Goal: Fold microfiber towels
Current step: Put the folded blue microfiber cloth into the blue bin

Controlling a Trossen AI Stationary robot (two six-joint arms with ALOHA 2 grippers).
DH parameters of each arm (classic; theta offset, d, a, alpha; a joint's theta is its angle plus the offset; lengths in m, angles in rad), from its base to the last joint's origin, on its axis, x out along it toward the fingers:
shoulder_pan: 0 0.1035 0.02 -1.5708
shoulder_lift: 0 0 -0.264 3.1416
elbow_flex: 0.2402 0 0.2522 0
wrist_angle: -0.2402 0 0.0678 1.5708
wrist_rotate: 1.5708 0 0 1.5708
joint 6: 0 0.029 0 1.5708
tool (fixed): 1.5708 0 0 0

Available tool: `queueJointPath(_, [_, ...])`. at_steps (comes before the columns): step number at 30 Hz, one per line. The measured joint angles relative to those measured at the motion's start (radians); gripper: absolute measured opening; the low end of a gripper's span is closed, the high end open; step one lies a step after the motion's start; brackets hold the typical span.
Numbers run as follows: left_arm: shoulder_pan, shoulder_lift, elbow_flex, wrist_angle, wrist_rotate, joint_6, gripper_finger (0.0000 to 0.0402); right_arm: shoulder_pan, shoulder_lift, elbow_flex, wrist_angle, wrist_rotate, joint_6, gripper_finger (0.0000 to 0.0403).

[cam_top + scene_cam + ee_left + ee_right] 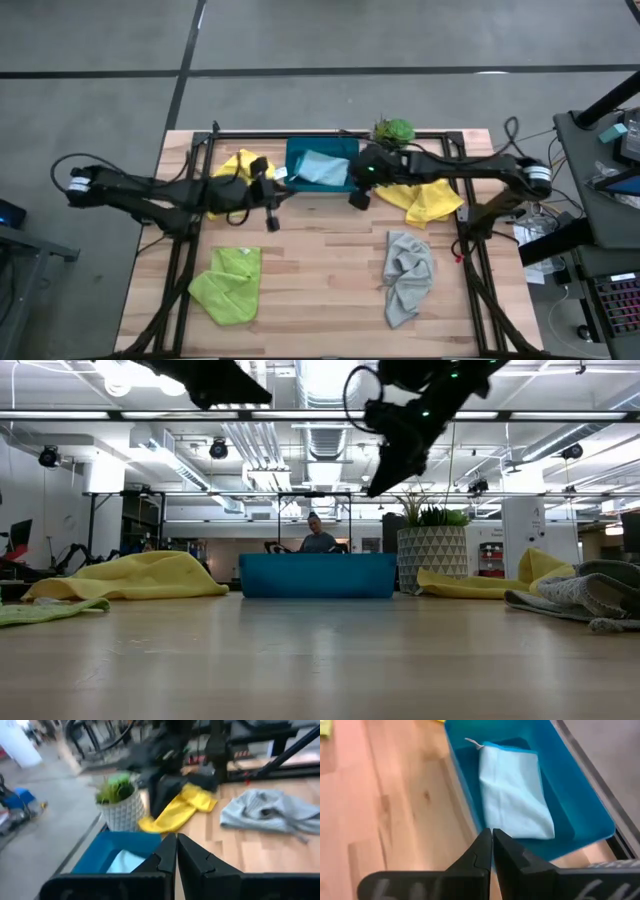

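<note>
No readable labels anywhere. The folded light blue microfiber towel [515, 790] sits in the rigid teal rectangular tray [585, 822]. Left jaws [176, 851] and right jaws [492, 846] are both pressed together, empty, above the wooden bench [320, 270] beside the tray.

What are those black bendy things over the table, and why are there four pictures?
They are two robot arms. One camera looks down from above, one sits at table level, and one rides on each wrist. Each arm ends in an end effector: the left end effector and the right end effector are both shut and hold nothing. On the table lie soft towels: a lime green towel, a grey towel and two yellow ones. A folded light blue towel lies in the teal tray.
</note>
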Motion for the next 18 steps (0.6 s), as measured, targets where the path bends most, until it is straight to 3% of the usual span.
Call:
queueJointPath(8, [0.235, 0.250, 0.263, -0.340, 0.204, 0.022, 0.0000, 0.008, -0.190, -0.178, 0.062, -0.002, -0.003, 0.0009])
queueJointPath(14, [0.365, 0.472, 0.475, -0.630, 0.233, 0.153, 0.0000, 0.008, -0.273, -0.248, 0.074, -0.004, -0.043, 0.0009])
queueJointPath(18, [0.442, 0.597, 0.560, -0.697, 0.257, 0.222, 0.0000, 0.007, -0.308, -0.287, 0.107, -0.003, -0.061, 0.0009])
